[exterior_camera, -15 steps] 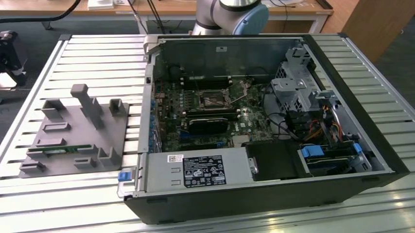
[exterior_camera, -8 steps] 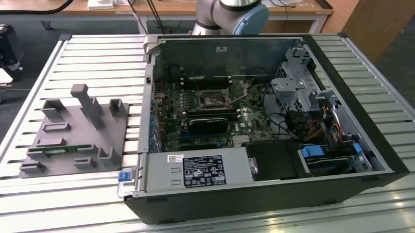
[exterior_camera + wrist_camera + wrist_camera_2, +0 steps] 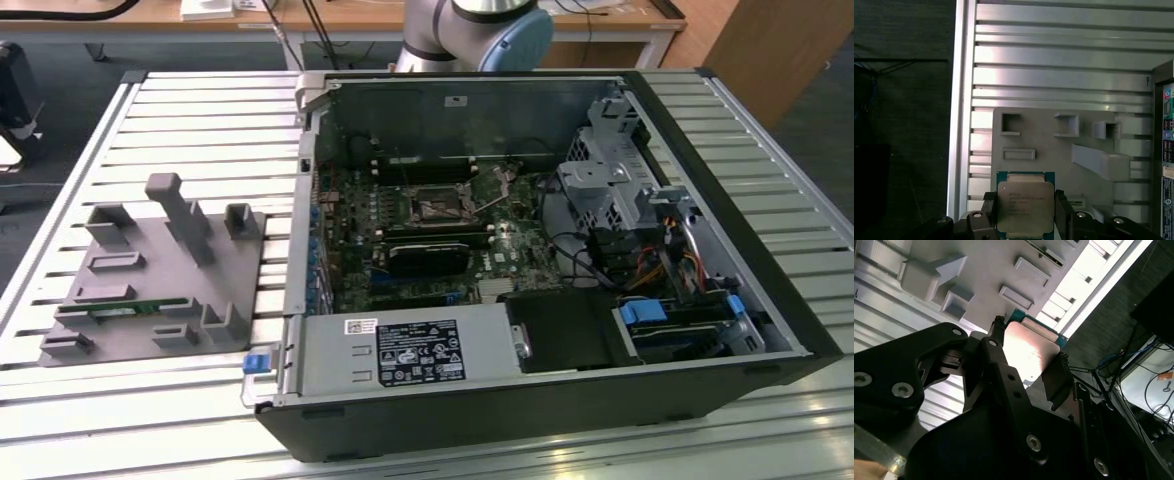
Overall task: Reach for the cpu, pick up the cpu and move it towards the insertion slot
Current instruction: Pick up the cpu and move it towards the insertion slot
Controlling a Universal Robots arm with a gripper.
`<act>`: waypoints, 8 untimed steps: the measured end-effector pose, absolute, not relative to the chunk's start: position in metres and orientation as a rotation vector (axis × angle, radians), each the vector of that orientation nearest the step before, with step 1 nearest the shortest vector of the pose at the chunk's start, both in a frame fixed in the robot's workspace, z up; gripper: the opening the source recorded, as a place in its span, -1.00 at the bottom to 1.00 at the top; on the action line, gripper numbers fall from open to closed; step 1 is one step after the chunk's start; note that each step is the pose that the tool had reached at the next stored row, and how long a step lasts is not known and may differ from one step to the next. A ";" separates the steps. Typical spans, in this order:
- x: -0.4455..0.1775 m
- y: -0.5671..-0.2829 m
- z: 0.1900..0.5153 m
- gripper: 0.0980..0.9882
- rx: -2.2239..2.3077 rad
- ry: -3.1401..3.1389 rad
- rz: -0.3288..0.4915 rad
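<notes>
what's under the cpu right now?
In the first wrist view the grey fixture plate shows past the cpu, which the gripper holds. The patch directly beneath is hidden by the chip itself.

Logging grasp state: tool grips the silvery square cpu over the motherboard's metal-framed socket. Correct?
Location is wrong. The first wrist view shows the tool gripping the silvery square cpu over the grey moulded fixture tray on the slatted metal table.

I can read none of it: the faint print on the cpu [image 3: 1024, 207] and the label [image 3: 419, 353] at the exterior view's lower centre are too small.
</notes>
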State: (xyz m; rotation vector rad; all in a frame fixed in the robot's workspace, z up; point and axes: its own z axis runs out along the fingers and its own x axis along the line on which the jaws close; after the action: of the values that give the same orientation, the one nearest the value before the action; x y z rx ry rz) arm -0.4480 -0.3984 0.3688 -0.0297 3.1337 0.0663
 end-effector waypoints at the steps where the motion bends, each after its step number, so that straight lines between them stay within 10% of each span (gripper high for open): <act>1: -0.448 -0.398 0.370 0.00 -0.030 3.134 0.066; 8: -0.448 -0.397 0.382 0.00 -0.030 3.134 0.060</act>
State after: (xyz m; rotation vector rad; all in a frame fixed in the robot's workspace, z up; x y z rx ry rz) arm -0.4479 -0.3968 0.3821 -0.0299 3.1337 0.0602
